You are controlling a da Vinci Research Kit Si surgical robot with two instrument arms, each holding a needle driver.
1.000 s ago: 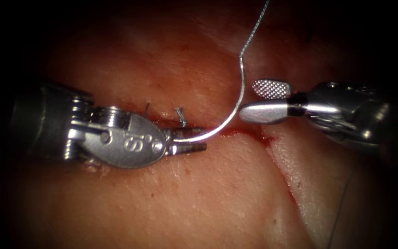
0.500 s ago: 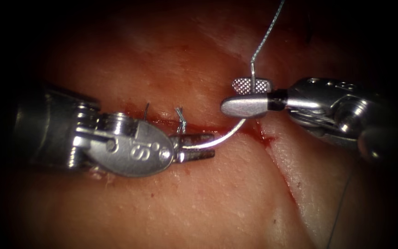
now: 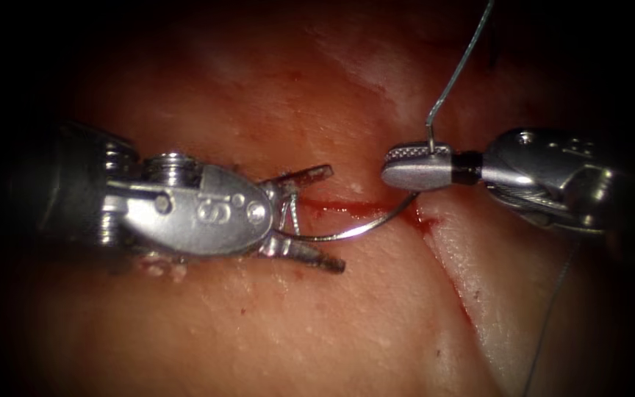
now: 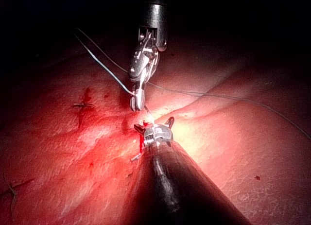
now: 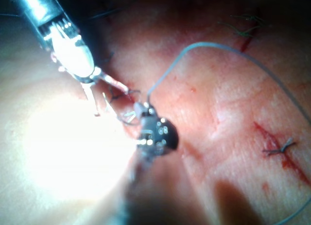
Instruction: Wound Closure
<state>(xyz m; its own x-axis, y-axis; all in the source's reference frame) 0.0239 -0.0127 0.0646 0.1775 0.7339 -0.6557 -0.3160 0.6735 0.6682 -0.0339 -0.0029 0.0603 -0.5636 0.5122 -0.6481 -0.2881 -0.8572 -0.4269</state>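
Left pincer spread wide over the cut, gripping nothing; needle tip lies between its jaws. A knotted stitch sits just behind them. Needle arcs free above the tissue, not in it. Right pincer clamped on the needle near its thread end. Thread rises from there.

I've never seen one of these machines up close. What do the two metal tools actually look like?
Both are shiny silver steel. The left gripper sits on a rounded, teardrop-shaped wrist plate stamped with small characters and dots, with a screw-like pin behind it; its fingers are short, dark and ridged. The right gripper has smooth, rounded fingers with a cross-hatched gripping face, a black collar behind them, and thin cables in its wrist.
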